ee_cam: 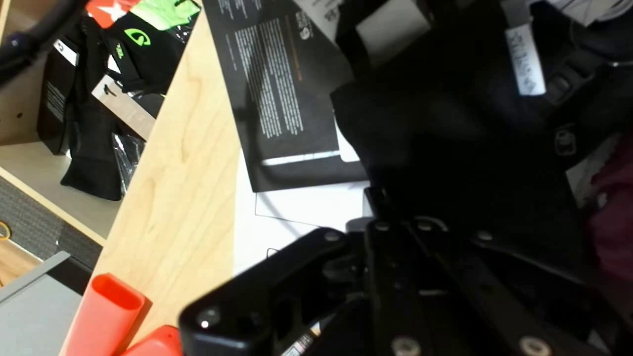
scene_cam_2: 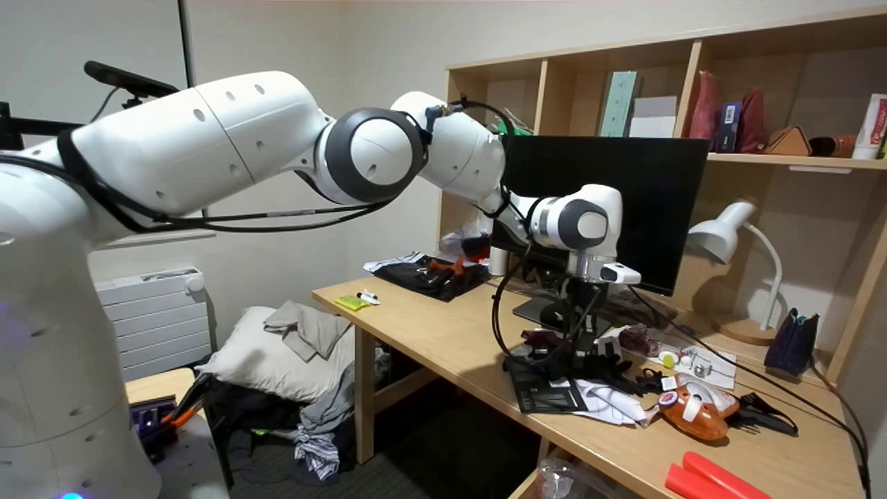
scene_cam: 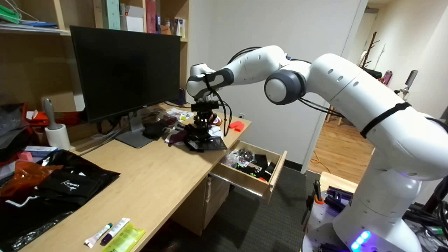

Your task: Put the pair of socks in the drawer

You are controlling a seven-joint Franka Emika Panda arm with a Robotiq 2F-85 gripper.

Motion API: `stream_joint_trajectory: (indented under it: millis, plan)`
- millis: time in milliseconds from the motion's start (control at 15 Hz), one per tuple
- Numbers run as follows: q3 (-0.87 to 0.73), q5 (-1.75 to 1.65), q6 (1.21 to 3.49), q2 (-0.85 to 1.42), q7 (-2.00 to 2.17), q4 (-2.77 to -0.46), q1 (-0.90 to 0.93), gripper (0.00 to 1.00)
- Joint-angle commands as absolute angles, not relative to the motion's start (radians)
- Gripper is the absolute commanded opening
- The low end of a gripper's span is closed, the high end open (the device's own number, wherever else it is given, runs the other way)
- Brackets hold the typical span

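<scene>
The gripper (ee_cam: 388, 210) points down at the desk (scene_cam: 150, 171), its fingers together. Black cloth (ee_cam: 460, 148) lies right beneath the tips; it is too dark there to tell whether a fold is pinched. Only the wrist view brings out the white tag (ee_cam: 525, 59) against this cloth. Whether the cloth is the pair of socks I cannot tell: a small black bundle (scene_cam: 154, 130) lies near the foot of the monitor (scene_cam: 129, 73), and more black textiles (ee_cam: 94, 158) sit in the drawer (scene_cam: 241, 179).

Just beside the fingers is a black card (ee_cam: 292, 99), its lines of print clearest in the wrist view. Maroon cloth (ee_cam: 613, 212) lies across the black cloth from it.

The drawer stands open below the desk's edge. The wrist view picks out a light-green piece (ee_cam: 168, 12) and a red piece (ee_cam: 111, 11) with a white star inside it; its front panel (scene_cam: 279, 169) shows in an exterior view.

Red tubes (ee_cam: 106, 316) lie near the desk's edge in all three views. A white lamp (scene_cam_2: 724, 232) stands beside the monitor in an exterior view. A yellow packet (scene_cam: 126, 238) lies well apart from the gripper in both exterior views.
</scene>
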State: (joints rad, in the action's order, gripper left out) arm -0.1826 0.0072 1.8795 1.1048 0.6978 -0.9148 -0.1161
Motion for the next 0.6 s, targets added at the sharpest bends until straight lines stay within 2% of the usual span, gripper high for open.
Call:
stream_joint_trajectory:
  millis: [0,200,267,400,533]
  plan:
    - [-0.167,0.025,1.855,1.09,0.664,-0.9,-0.141,0.07]
    - [-0.143,0.035,1.833,1.112,0.63,-0.88,-0.157,0.08]
    - [-0.138,0.035,1.83,1.126,0.638,-0.873,-0.157,0.33]
    - [-0.132,0.042,1.817,1.156,0.626,-0.85,-0.155,0.35]
    - [-0.122,0.047,1.828,1.178,0.619,-0.838,-0.152,0.47]
